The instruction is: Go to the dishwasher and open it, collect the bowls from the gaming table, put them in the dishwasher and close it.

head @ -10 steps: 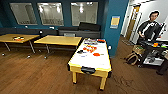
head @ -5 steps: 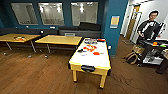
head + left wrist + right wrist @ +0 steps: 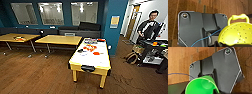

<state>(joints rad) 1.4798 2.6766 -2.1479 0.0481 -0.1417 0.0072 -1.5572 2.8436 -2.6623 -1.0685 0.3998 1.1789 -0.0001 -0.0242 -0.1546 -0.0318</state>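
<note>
- The gaming table (image 3: 98, 65) is a rectangular bench with a smooth white top and yellow rim on yellow legs, standing on the dark wood-plank floor (image 3: 37, 77).
- Small orange and dark items lie on its top, too blurred to tell the bowls apart.
- In the left wrist view, a yellow-green perforated plastic bowl (image 3: 238, 33) with a looped handle sits against the dark wrist plate.
- In the right wrist view, a glossy bright green bowl (image 3: 202, 85) shows.
- I cannot tell either gripper's state.
- 2 plain yellow-wood tables (image 3: 58, 40) stand by the teal wall (image 3: 117, 10); a person (image 3: 150, 27) stands beside a cart (image 3: 153, 50).
</note>
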